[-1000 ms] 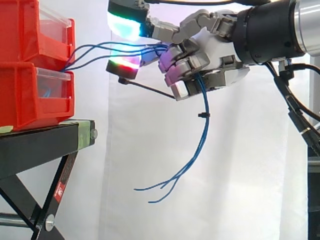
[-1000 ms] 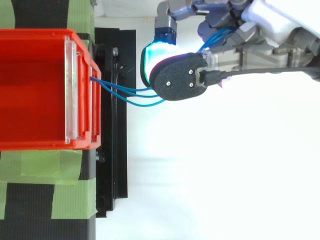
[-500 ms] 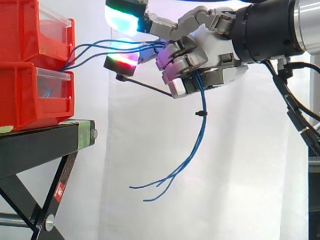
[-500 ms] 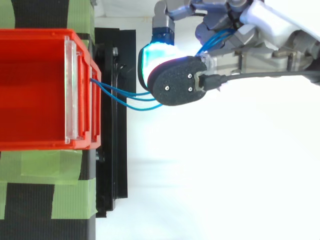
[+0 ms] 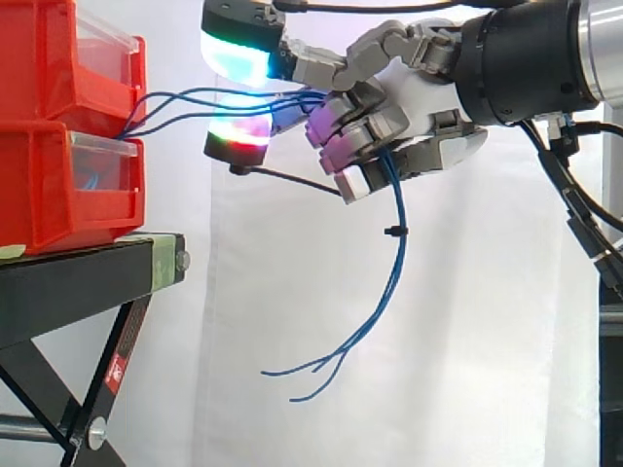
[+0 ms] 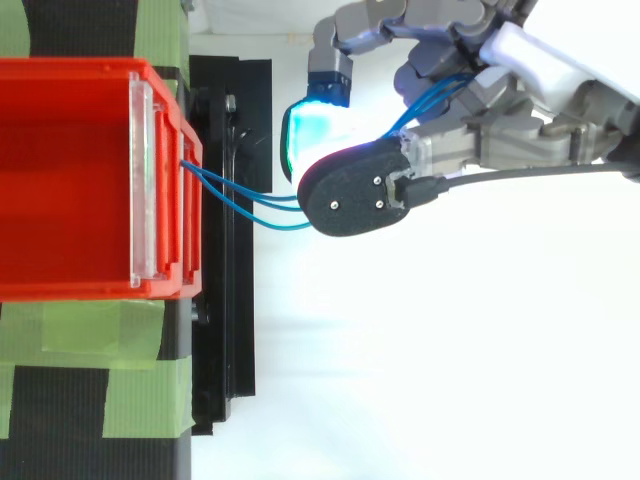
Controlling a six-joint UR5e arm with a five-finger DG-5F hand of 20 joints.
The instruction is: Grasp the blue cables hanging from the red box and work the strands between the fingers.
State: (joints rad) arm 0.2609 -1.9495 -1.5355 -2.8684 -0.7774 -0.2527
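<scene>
Thin blue cables (image 5: 185,100) run from the front of the lower red box rightward into my hand (image 5: 419,107), then drop below it to loose ends (image 5: 311,375). A small black tie (image 5: 393,232) sits on the hanging part. My hand is to the right of the boxes with its fingers (image 5: 355,136) curled round the strands. One glowing fingertip (image 5: 238,49) is above the cables and another (image 5: 237,134) below them. In the top view the cables (image 6: 240,195) leave the red box (image 6: 70,180) and pass under a black-backed fingertip (image 6: 358,195) of my hand (image 6: 520,90).
The lower red box (image 5: 68,185) sits under the upper one on a black stand (image 5: 88,277) with green tape (image 6: 80,335) on top. A white curtain hangs behind. Open space lies below and right of the hand.
The hand has shifted slightly lower and towards the top view's near side, and the fingertips have moved a little along the strands. The hanging cable ends have swung slightly right.
</scene>
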